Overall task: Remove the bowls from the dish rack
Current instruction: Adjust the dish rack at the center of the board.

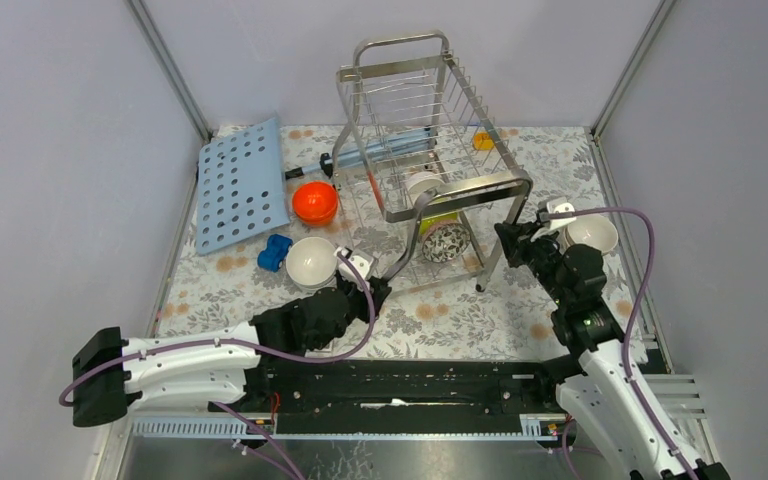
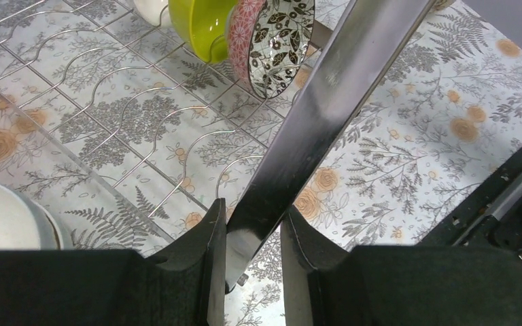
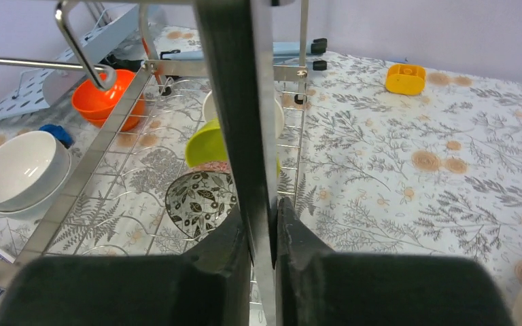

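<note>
Steel dish rack (image 1: 460,193) mid-table, long axis near-to-far, both near legs clamped.
Near-left leg pinched in left gripper (image 2: 251,231), near-right leg in right gripper (image 3: 264,221). Bare tablecloth (image 1: 550,160) in front of rack, a white bowl to its right; blue board (image 1: 243,185), orange bowl (image 1: 315,202), white bowl (image 1: 311,262) crowd left. Lower tier: green bowl (image 3: 204,144), patterned bowl (image 3: 200,200) standing on edge, facing near end.

Your left arm (image 1: 190,368) and right arm (image 1: 615,400): white shells near the base, black links toward the wrist. A purple cable (image 1: 650,250) trails along each arm. A small green light (image 1: 587,322) shows on the right arm. In your wrist views, the left fingers (image 2: 200,265) and right fingers (image 3: 296,238) are matte black, with flat, straight inner faces.
</note>
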